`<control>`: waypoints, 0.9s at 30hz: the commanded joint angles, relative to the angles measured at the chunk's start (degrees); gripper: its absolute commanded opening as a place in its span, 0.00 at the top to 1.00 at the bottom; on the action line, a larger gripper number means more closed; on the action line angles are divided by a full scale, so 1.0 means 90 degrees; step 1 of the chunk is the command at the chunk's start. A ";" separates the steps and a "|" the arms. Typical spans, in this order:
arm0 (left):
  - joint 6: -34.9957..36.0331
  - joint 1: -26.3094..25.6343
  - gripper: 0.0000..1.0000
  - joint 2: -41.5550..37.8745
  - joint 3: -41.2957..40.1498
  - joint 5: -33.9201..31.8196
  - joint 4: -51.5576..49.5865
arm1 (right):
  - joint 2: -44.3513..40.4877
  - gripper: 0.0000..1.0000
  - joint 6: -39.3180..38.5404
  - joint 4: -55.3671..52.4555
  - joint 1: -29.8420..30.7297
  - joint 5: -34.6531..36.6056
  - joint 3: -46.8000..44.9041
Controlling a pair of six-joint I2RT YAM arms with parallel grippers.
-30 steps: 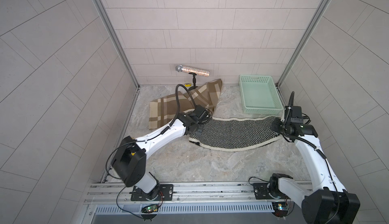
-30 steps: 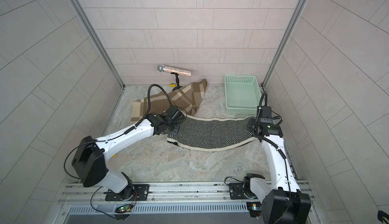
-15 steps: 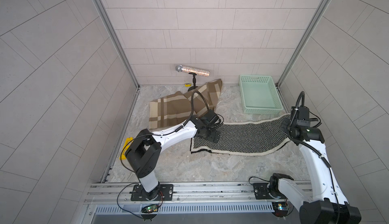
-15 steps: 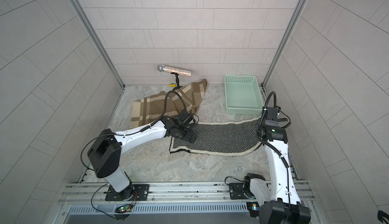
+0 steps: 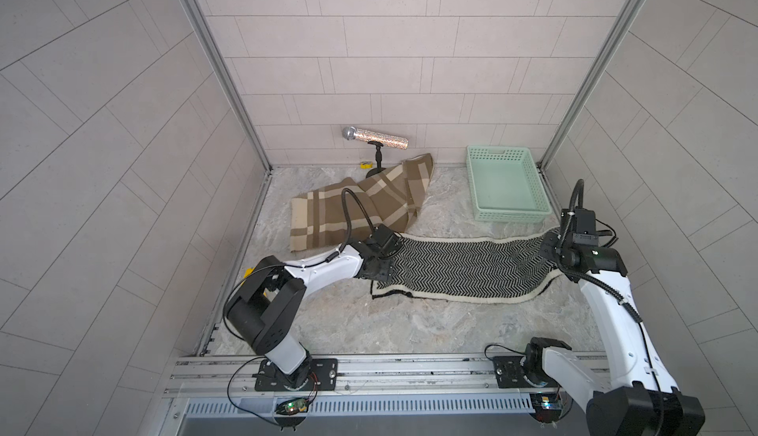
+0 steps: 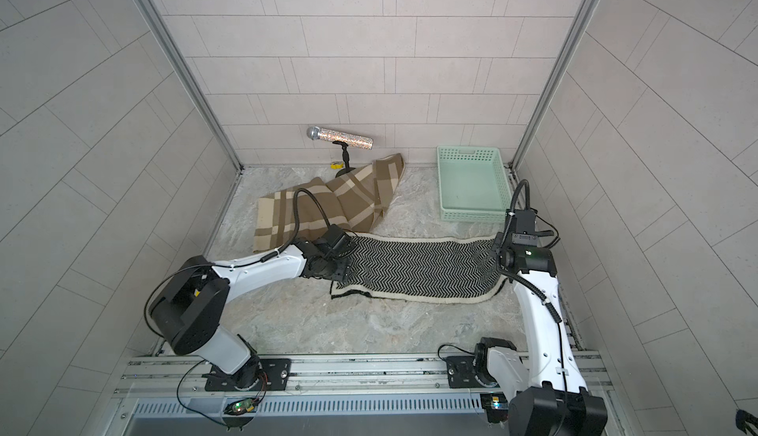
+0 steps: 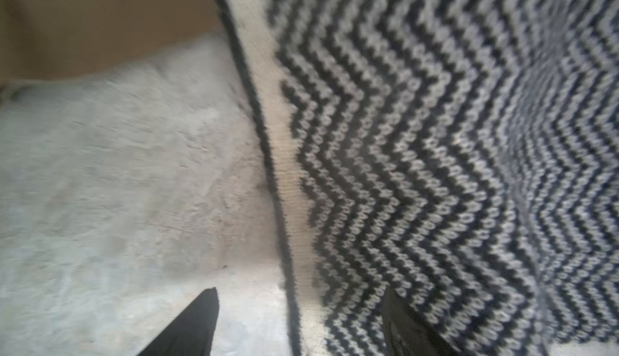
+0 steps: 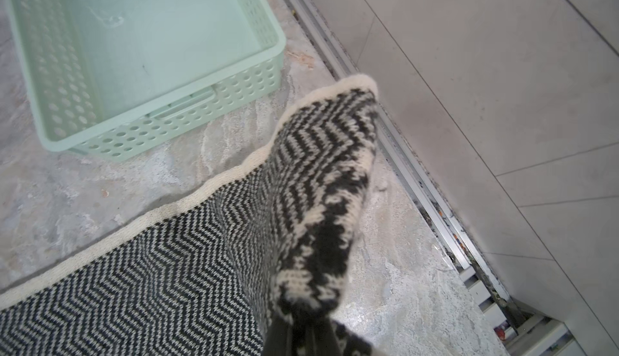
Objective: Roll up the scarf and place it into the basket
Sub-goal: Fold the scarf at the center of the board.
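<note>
Right gripper (image 8: pixel 299 329) pinches scarf (image 5: pixel 463 268) end; left gripper (image 7: pixel 298 326) open astride opposite edge. Risk: pull drags unanchored scarf, bunching it.

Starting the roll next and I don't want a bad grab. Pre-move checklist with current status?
1. Right gripper shut on one end of the scarf, with that end lifted: ok.
2. Left gripper open, straddling the edge at the other end: ok.
3. Scarf spread mostly flat between the grippers, no roll begun: ok.
4. Basket empty, beside the held end: ok.
5. Brown checked cloth clear of the scarf's far corner: not ok.
</note>
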 commanded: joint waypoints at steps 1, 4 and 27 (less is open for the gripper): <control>-0.0010 -0.0039 0.20 0.0439 0.0096 0.0142 -0.0280 | 0.0021 1.00 -0.0237 -0.0373 0.0759 0.0346 0.0450; -0.0012 -0.0035 0.39 0.0477 -0.0016 -0.0207 -0.0543 | 0.0109 1.00 -0.0184 -0.0625 0.1705 0.0821 0.0785; -0.1246 0.1894 0.30 -0.2880 -0.1781 0.0739 0.0661 | 0.2555 1.00 0.1158 0.0378 0.5899 0.0160 0.2056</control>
